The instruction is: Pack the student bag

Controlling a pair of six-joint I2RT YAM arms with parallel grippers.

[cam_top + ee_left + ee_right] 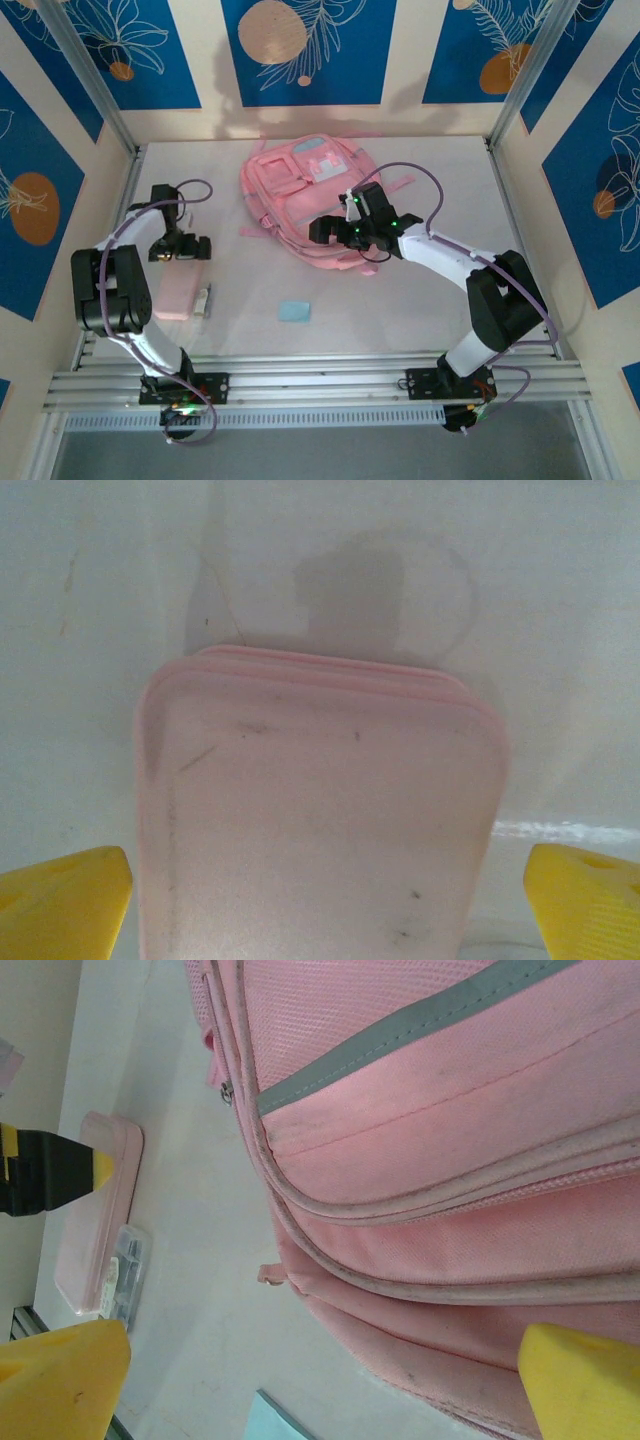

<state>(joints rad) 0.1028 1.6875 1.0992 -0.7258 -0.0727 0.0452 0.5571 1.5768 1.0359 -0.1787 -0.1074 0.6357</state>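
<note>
Well apart — student bag [300, 195], pink case [180, 292]

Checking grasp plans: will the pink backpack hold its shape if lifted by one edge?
Probably not: the student bag lies slumped flat on the table, its fabric seams curving loosely, so it should sag. It looks unfilled, so likely light for its size. The woven cloth likely grips well.
</note>
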